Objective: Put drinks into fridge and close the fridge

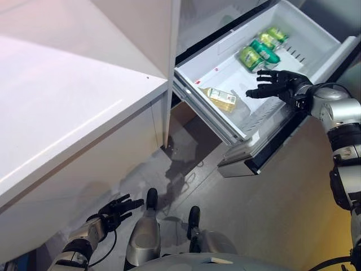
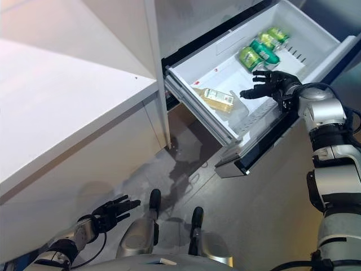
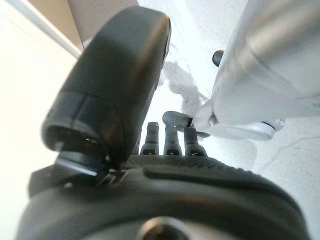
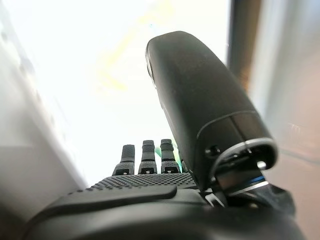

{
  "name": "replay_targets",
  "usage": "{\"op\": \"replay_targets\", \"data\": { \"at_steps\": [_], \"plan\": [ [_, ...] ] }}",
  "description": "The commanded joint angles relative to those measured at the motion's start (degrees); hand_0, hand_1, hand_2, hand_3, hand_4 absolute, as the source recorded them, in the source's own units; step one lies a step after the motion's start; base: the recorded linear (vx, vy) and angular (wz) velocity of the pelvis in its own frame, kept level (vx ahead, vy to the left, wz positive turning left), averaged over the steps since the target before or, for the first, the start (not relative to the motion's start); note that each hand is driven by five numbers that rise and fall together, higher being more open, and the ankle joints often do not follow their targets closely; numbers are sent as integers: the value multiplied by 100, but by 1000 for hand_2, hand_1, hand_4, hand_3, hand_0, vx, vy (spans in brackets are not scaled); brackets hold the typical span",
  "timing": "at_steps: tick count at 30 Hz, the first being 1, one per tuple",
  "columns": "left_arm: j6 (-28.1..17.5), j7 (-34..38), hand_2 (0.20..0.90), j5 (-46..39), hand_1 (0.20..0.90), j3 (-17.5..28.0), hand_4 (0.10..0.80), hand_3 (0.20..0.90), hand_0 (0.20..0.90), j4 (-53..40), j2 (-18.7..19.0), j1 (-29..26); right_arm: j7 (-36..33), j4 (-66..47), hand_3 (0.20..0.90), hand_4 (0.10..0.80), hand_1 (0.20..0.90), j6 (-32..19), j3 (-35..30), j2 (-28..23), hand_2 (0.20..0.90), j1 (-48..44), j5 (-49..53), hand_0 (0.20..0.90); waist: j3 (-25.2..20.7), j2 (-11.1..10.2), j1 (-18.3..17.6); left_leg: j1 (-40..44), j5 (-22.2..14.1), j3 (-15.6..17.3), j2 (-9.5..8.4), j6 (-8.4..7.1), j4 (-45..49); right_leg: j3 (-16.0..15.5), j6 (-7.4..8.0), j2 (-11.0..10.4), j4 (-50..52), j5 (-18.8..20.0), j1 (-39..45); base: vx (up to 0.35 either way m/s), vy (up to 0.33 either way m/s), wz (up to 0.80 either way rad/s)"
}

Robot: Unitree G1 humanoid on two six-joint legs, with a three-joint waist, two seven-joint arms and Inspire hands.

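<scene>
A white fridge drawer (image 1: 225, 132) stands pulled out at the upper right. In it lies a yellow drink bottle (image 1: 220, 99) near the front, and several green drinks (image 1: 260, 49) lie further back. My right hand (image 1: 279, 84) hovers over the drawer between the yellow bottle and the green drinks, open, with its fingers spread and nothing in it. Its wrist view shows the straight fingers (image 4: 145, 157) over the bright drawer. Down low by the floor at the lower left hangs my left hand (image 1: 115, 209), open and empty.
A white counter (image 1: 62, 101) fills the left side, its edge next to the drawer's left corner. The drawer's dark door front (image 1: 265, 152) juts out over the grey floor (image 1: 265, 214).
</scene>
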Motion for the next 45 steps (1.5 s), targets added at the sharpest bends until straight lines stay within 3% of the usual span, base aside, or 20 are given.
{"op": "replay_targets", "data": {
  "at_steps": [1, 6, 11, 19, 22, 33, 40, 45],
  "plan": [
    [-295, -240, 900, 307, 900, -92, 800, 900, 900, 315, -75, 414, -666, -669, 900, 800, 900, -775, -211, -729, 900, 352, 323, 900, -1181, 72, -258, 284, -945, 55, -245, 232, 30, 122, 166, 353, 112, 213, -454, 35, 28, -21],
    [-440, -337, 900, 520, 900, 14, 800, 900, 900, 471, -276, 488, -1313, -2234, 900, 800, 900, -1329, -1257, -474, 900, 1463, 257, 900, -1386, 170, -548, 427, -1058, 169, -245, 274, 29, 318, 175, 357, 126, 135, -386, -7, 37, -21],
    [-559, -313, 900, 567, 900, 43, 800, 900, 900, 529, -441, 561, -1677, -3157, 900, 800, 900, -1788, -1794, -142, 900, 2237, 119, 900, -1433, 250, -686, 534, -1136, 215, -289, 334, 102, 424, 154, 313, 260, 31, -334, -25, 50, -13],
    [-733, 51, 900, 753, 900, 323, 800, 900, 900, 445, -775, 800, -2246, -3836, 900, 800, 900, -3189, -2790, 940, 900, 4142, -225, 900, -1253, 374, -958, 439, -1890, 270, -398, 517, 1626, 456, -64, 133, 1499, -577, -347, 37, 32, -14],
    [-713, 179, 900, 861, 900, 423, 800, 900, 900, 408, -806, 862, -2208, -3803, 900, 800, 900, -3252, -2901, 1225, 900, 4570, -245, 900, -1160, 388, -1029, 393, -2172, 229, -436, 587, 2089, 445, -137, 89, 1857, -790, -375, 76, 23, 2],
    [-894, 496, 900, 734, 900, 264, 800, 900, 900, 419, -645, 564, -1552, -3224, 900, 800, 900, -3102, -2413, 1171, 900, 4595, -314, 900, -663, 537, -1111, -519, -2730, 216, -494, 757, 3630, 317, -417, -132, 3188, -1317, -995, -10, 26, 4],
    [-811, 590, 900, 302, 900, 39, 800, 900, 900, 345, -415, 137, -1614, -2836, 900, 800, 900, -3076, -1786, 816, 900, 3910, -379, 900, -202, 635, -1049, -1295, -2620, 127, -549, 722, 4103, 302, -517, -171, 3830, -1381, -1802, -116, 11, 6],
    [-999, 586, 900, -50, 900, -214, 800, 900, 900, 217, -236, -289, -1870, -2513, 900, 800, 900, -3055, -1011, 663, 900, 2845, -406, 900, 381, 720, -961, -1887, -2486, 126, -570, 704, 4327, 303, -556, -87, 4170, -1339, -2485, -198, -29, 0]
  ]
}}
